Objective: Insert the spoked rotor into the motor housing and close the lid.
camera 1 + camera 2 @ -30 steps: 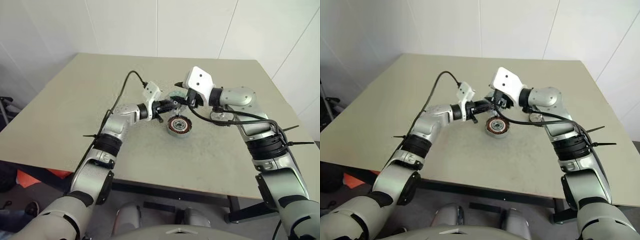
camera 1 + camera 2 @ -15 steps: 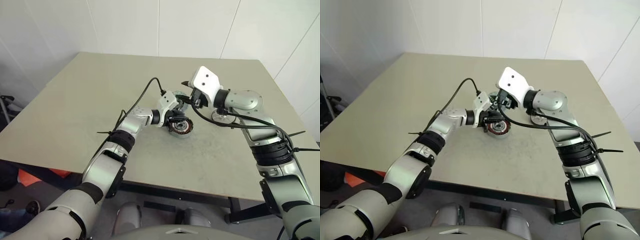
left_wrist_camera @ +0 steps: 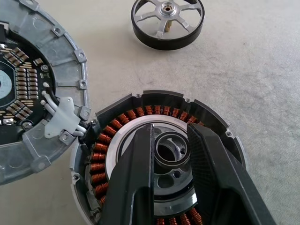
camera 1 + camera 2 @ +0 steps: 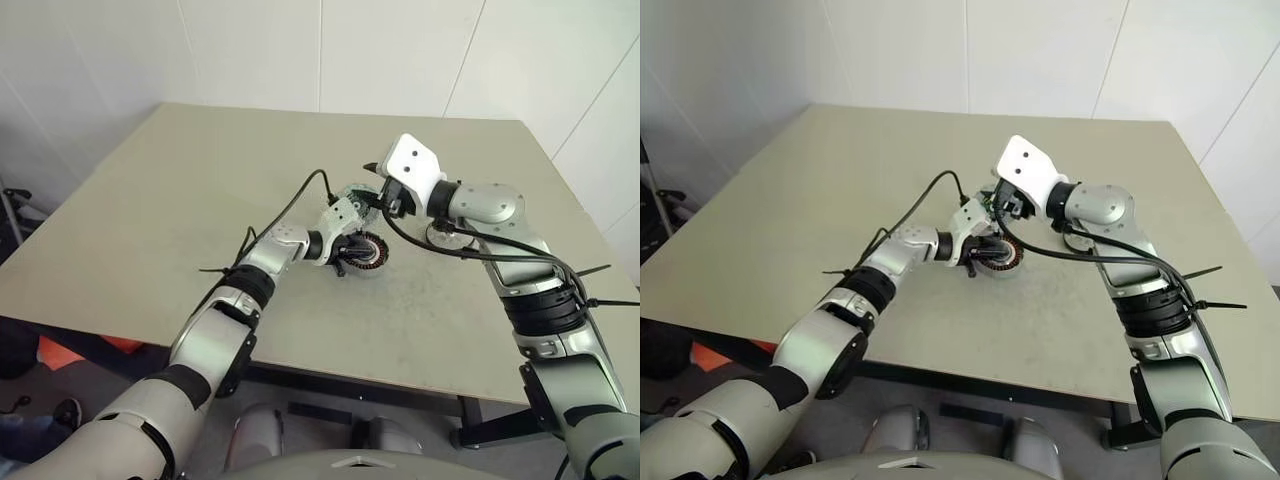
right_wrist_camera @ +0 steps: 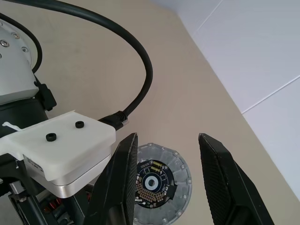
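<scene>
Where the beige table [image 4: 180, 200] is being viewed from the robot's head, the motor housing [image 4: 366, 252] is lying flat near its middle. It is a short round metal ring with copper-orange windings circling a dark centre. The left gripper [image 3: 169, 129] is being held low over it, reaching in from the robot's left. In the left wrist view its two black fingers [image 3: 136, 178] are being held a little apart, one on each side of a small metal ring over the housing's round central hub, which is being seen in the gap. Whether the hub is being touched cannot be told. The ring is being held by this gripper.

Just beyond the housing, and higher, the right gripper [image 5: 168, 138] is being held in the air, pointing towards the robot's left. Its fingers [image 5: 119, 183] are being held partly apart, and nothing is being gripped between them.

Beyond the housing and just beside it, the lid [image 3: 33, 84] is lying flat on the table — a grey metal disc with a dark round circuit board at its centre. To the robot's right, apart from both, the spoked rotor [image 3: 167, 21] is resting on the table under the right forearm — a silver wheel with five spokes, a black rim and a small central hub. A black cable [image 5: 147, 70] is being arched above the left wrist.
</scene>
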Available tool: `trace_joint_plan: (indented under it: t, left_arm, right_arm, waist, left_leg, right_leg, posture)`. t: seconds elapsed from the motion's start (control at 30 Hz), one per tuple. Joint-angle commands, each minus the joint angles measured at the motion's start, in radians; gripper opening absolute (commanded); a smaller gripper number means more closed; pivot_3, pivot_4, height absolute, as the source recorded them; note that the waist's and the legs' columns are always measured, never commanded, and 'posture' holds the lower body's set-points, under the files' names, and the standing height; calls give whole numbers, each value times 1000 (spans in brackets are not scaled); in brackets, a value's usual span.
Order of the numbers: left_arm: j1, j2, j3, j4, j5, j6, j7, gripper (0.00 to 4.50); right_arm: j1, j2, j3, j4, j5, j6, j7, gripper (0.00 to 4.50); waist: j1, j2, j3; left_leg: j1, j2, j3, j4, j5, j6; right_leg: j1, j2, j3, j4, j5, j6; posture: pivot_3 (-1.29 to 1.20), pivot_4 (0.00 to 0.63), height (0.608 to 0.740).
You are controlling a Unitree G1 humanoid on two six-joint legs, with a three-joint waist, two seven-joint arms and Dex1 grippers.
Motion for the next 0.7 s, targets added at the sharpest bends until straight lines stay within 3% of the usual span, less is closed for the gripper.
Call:
trace_joint_plan:
  t: [0.03, 0.1, 0.3, 0.5, 0.7]
  left_arm:
    - [-33, -10, 9, 15, 11, -39, 9, 723]
    - [-36, -12, 6, 29, 23, -59, 17, 723]
    - [-61, -21, 48, 72, 21, -98, 103, 2773]
    - [-63, 19, 132, -29, -44, -84, 92, 2773]
    - [33, 133, 208, -368, -152, 72, 52, 2773]
  right_arm:
    - [-7, -2, -22, -51, 13, 0, -5, 2320]
    - [-6, -2, -23, -52, 14, 0, -6, 2320]
    - [-8, -4, -25, -48, 15, -4, -4, 2320]
    - [-4, -10, -27, -54, 20, -8, 5, 2320]
    - [10, -29, -33, -90, 30, 4, 23, 2320]
  waist:
    - [0, 0, 0]
    - [1, 0, 0]
    - [3, 0, 0]
    - [6, 0, 0]
    - [7, 0, 0]
  left_leg:
    - [0, 0, 0, 0, 0, 0]
    - [0, 0, 0, 0, 0, 0]
    - [0, 0, 0, 0, 0, 0]
    - [0, 0, 0, 0, 0, 0]
    - [0, 1, 0, -1, 0, 0]
  right_leg:
    - [0, 0, 0, 0, 0, 0]
    - [0, 0, 0, 0, 0, 0]
    - [1, 0, 0, 0, 0, 0]
    - [0, 0, 0, 0, 0, 0]
    - [0, 0, 0, 0, 0, 0]
  posture:
    - [0, 0, 740]
    - [0, 0, 740]
    - [0, 0, 740]
    - [0, 0, 740]
    - [0, 0, 740]
